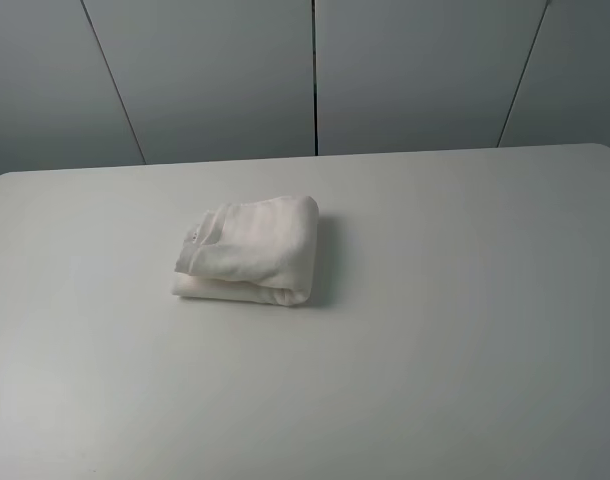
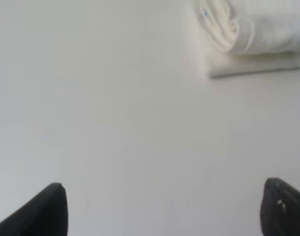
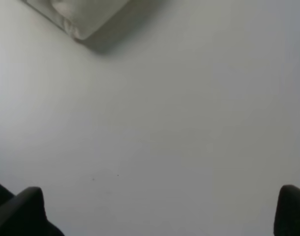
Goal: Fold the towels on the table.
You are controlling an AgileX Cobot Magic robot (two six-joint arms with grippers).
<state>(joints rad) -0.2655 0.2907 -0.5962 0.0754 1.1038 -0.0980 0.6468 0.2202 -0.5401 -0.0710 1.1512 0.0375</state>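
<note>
- The left claw (image 2: 162,209) and the right claw (image 3: 160,211) both stood spread wide over bare table (image 1: 465,330), holding nothing.
- The white towel (image 1: 250,250) lay folded in a thick bundle near the table's middle, a small label at its 9 o'clock edge.
- Grey wall panels (image 1: 215,70) stood beyond, at 12 o'clock.

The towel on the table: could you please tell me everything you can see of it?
The towel is white, soft-looking terry cloth, folded into a compact bundle of several layers with rounded folds, its top layers loose rather than flat. A small label with dark print shows at one end. It lies near the middle of the white table, resting on it. Nothing else touches it; both open grippers are clear of it.
</note>
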